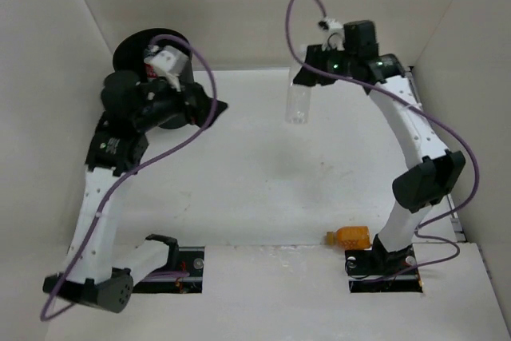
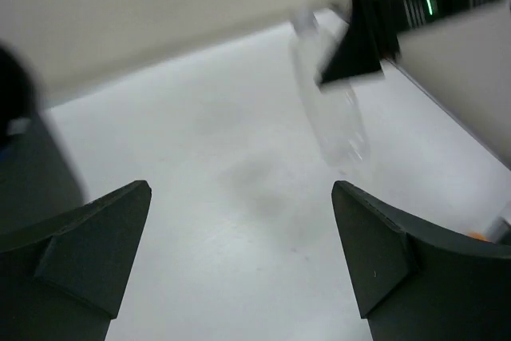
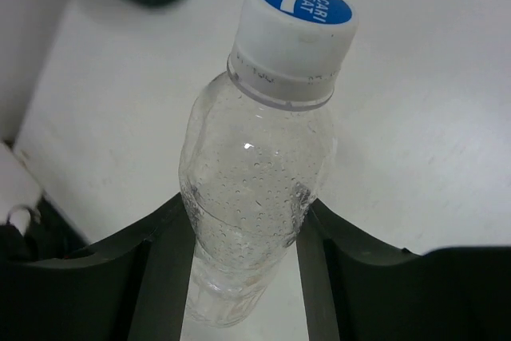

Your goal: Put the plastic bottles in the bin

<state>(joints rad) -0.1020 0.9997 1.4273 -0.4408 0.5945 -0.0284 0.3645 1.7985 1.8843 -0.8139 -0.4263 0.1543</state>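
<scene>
Clear white-capped plastic bottle [image 3: 255, 165], pinched around its body by right hand [image 3: 246, 233], may slip short of tall round black bin [image 1: 129, 49]; left hand [image 2: 239, 253] spread, empty.

Bin [image 1: 128, 47] half hidden behind left arm [image 1: 97, 193]; clear bottle [image 2: 339, 121] blurred

Robotics lab test cell: plain white panel walls [image 1: 239, 13] box in a flat white surface [image 1: 255, 189] with two white-and-black robot arms [image 1: 94, 205] bolted on.

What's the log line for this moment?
right gripper: jaws shut on clear white-capped bottle, held above table | left gripper: jaws open, empty, near bin | orange bottle: on table by right arm base
</scene>
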